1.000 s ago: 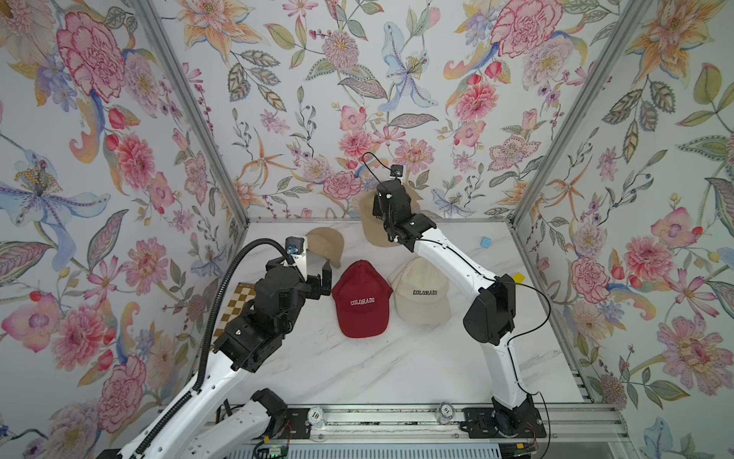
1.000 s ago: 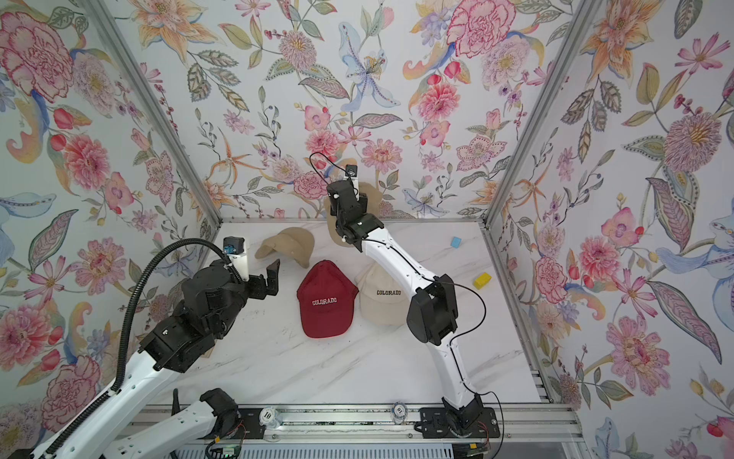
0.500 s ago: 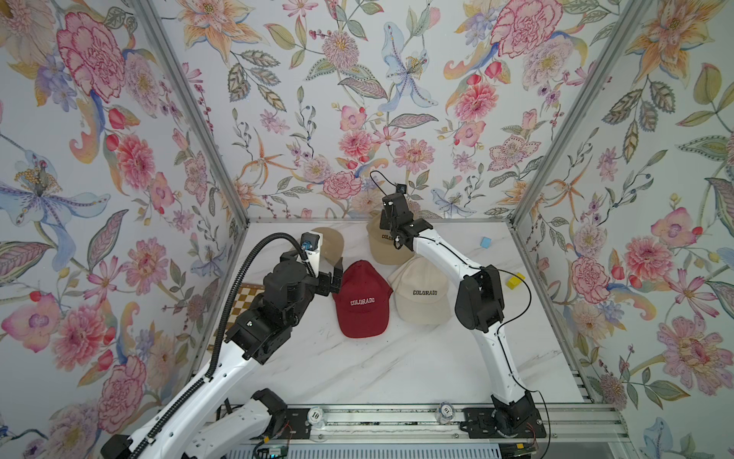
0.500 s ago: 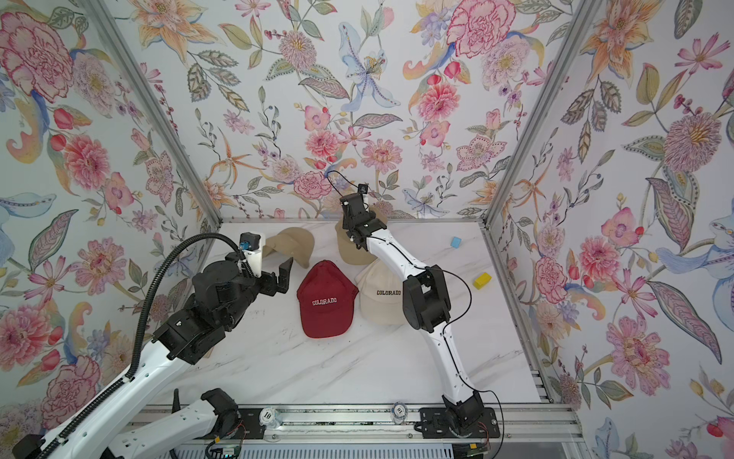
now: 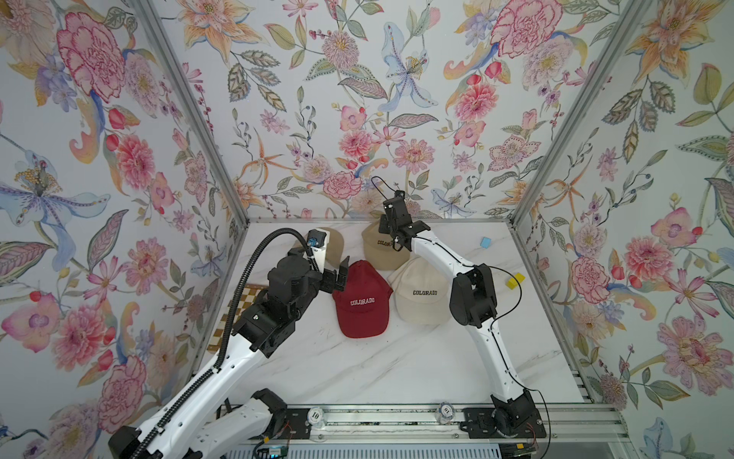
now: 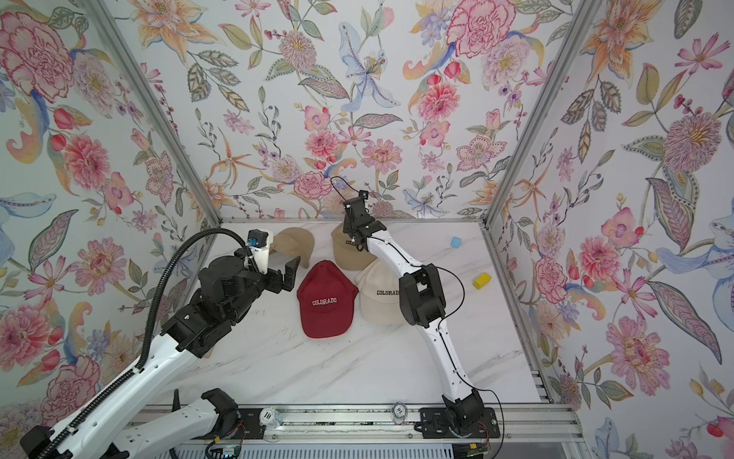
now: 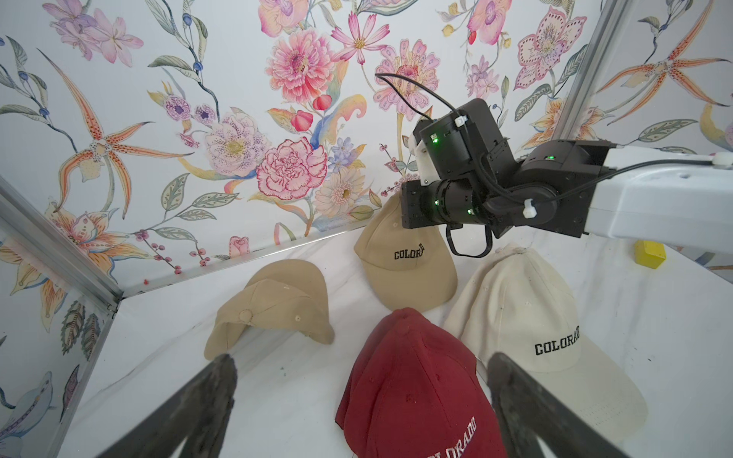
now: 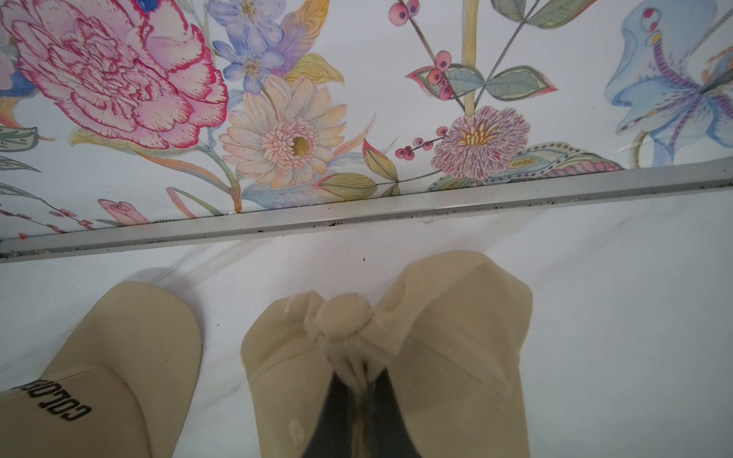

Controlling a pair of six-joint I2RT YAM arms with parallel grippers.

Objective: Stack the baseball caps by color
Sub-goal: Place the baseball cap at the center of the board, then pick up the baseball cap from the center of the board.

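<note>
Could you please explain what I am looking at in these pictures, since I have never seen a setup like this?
Two robot arms stand at a marble table inside flowered walls. Two pictures look down from overhead; the other two come from cameras on each arm's wrist. On the table lie a dark red cap, a cream cap and a tan cap, plus a checkered board, a blue block and a yellow block. The left gripper is open and empty beside the red cap. The right gripper is shut on a second tan cap, pinching its crown near the button.
</note>
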